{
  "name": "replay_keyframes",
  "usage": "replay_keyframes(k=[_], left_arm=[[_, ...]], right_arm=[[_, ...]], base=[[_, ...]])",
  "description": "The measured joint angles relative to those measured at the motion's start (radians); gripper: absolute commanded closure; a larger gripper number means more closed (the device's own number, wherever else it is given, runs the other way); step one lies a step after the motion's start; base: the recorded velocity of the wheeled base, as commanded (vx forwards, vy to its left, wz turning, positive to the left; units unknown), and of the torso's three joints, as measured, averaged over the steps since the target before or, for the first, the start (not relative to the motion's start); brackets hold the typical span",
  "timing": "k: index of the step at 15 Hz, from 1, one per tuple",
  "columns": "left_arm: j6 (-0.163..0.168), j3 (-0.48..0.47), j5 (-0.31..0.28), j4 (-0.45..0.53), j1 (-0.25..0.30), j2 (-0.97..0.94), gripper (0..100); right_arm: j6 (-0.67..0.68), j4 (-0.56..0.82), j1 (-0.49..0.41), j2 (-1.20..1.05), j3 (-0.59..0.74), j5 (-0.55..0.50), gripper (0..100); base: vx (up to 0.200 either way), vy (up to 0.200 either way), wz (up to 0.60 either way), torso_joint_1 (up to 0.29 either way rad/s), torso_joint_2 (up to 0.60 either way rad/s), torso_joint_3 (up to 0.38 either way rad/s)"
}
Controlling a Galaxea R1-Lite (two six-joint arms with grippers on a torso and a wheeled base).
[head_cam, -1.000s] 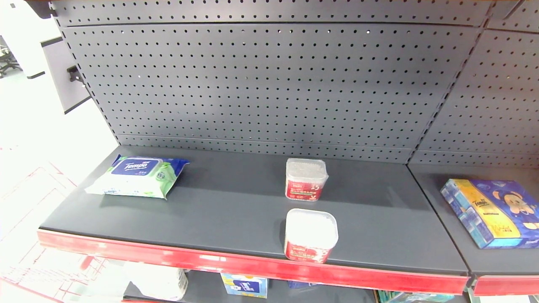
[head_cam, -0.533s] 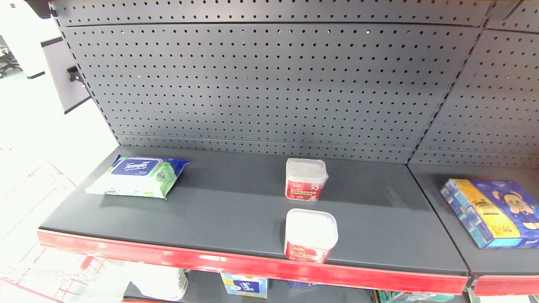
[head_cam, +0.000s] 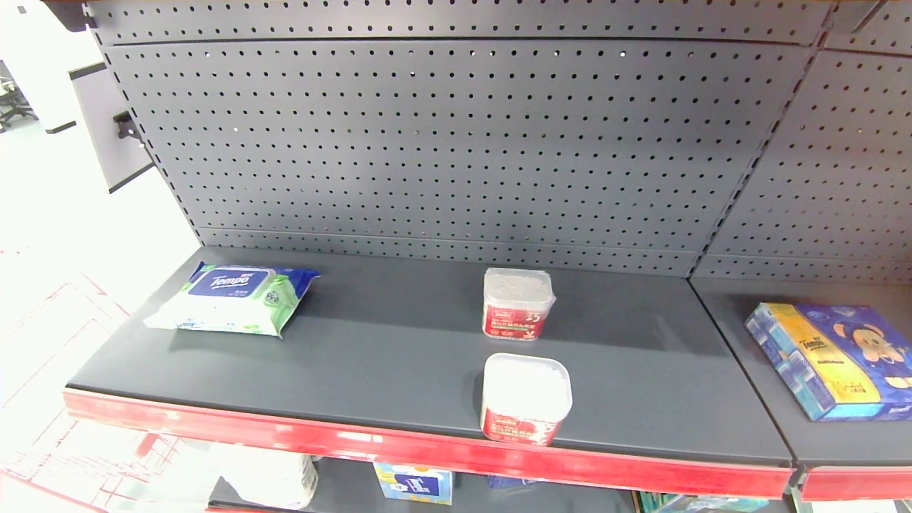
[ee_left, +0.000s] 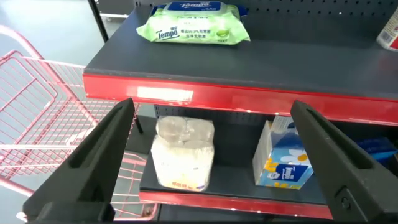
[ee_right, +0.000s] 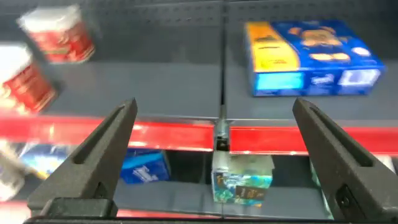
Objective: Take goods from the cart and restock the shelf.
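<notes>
Claws both gape wide and empty. The left claw faces the shelf edge, with a wipes pack beyond it and the cart beside it, probably ready to fetch stock. Beyond the right claw, a blue box lies flat for display.

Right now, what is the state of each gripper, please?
Left gripper: open, holding nothing.
Right gripper: open, holding nothing.
</notes>
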Motion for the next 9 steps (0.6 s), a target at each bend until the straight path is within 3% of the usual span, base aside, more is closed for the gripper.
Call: replay_keyframes(k=[4, 9], left_arm=[[0.000, 0.000, 0.000, 0.000, 0.000, 0.000, 0], [0.000, 0.000, 0.000, 0.000, 0.000, 0.000, 0]], right_arm=[[-0.051, 0.020, 0.002, 0.000, 0.015, 0.061, 0], [-0.047, 0.020, 0.000, 0.000, 0.017, 0.059, 0]], base=[[0.000, 0.000, 0.00, 0.000, 0.00, 0.000], [0.000, 0.000, 0.00, 0.000, 0.00, 0.000]])
